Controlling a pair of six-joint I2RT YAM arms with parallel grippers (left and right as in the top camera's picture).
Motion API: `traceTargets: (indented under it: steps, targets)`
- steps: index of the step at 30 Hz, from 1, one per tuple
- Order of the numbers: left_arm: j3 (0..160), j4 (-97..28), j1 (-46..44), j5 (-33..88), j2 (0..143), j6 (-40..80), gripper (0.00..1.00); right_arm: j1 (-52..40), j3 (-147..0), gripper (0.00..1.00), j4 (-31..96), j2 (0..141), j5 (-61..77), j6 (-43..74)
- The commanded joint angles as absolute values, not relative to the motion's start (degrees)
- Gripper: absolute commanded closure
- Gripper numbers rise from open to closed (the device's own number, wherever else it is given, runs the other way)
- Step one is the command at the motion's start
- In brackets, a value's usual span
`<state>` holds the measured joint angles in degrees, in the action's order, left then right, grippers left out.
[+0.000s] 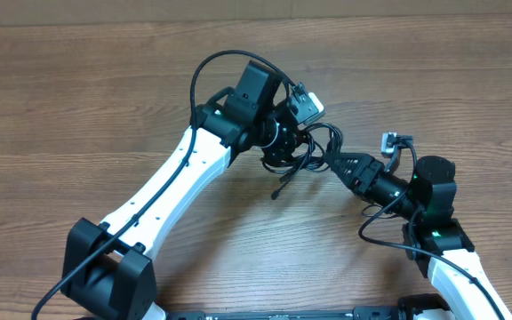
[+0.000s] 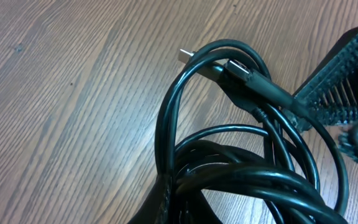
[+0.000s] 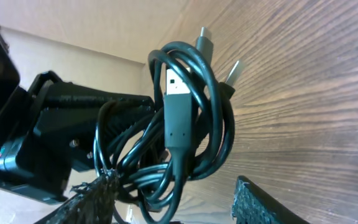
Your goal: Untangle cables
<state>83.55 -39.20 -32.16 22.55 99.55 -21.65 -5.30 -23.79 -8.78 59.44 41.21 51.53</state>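
Observation:
The cables (image 2: 229, 168) are one coil of thin black cords (image 1: 314, 153), held above the table between both arms. My left gripper (image 2: 166, 208) is shut on the coil's lower left side, and two plug ends (image 2: 232, 68) stick out at the top. My right gripper (image 3: 174, 180) is open: its rough pads (image 3: 89, 199) stand wide apart, with the coil's loops (image 3: 185, 130) hanging between them and brushing the left pad. A flat USB plug (image 3: 174, 84) faces the right wrist camera. One loose plug end (image 1: 278, 190) dangles toward the table.
The wooden table (image 1: 105, 89) spreads all round. The left arm (image 1: 176, 187) comes in from the lower left, the right arm (image 1: 434, 222) from the lower right. The right gripper's ribbed finger (image 2: 337, 81) shows at the right of the left wrist view.

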Motion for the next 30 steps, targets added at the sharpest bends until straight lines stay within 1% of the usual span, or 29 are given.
traceTargets:
  steps: [1,5,15,16,22,30]
  targets:
    - [85.3,-38.7,-33.6,21.7,99.2,-23.8,0.96,-5.5,-24.8,0.42,-9.2,59.5,41.3,54.3]
    - [85.3,-38.7,-35.0,17.1,99.2,-23.8,0.96,-5.5,-24.8,0.42,-10.1,59.5,42.1,55.6]
    - [85.3,-38.6,-36.1,17.0,99.2,-23.8,0.96,-5.5,-24.8,0.42,-10.2,59.5,42.1,55.5]
    - [85.3,-38.7,-36.1,17.2,99.2,-23.8,0.96,-5.5,-24.8,0.43,-10.2,59.5,42.0,55.5]
    - [85.3,-38.6,-36.1,23.6,99.2,-24.8,0.96,-5.5,-24.8,0.53,-9.9,59.5,41.1,55.5]
    - [85.3,-38.7,-36.1,27.6,99.2,-25.8,0.96,-5.5,-24.8,0.54,-9.5,59.5,40.0,55.5]
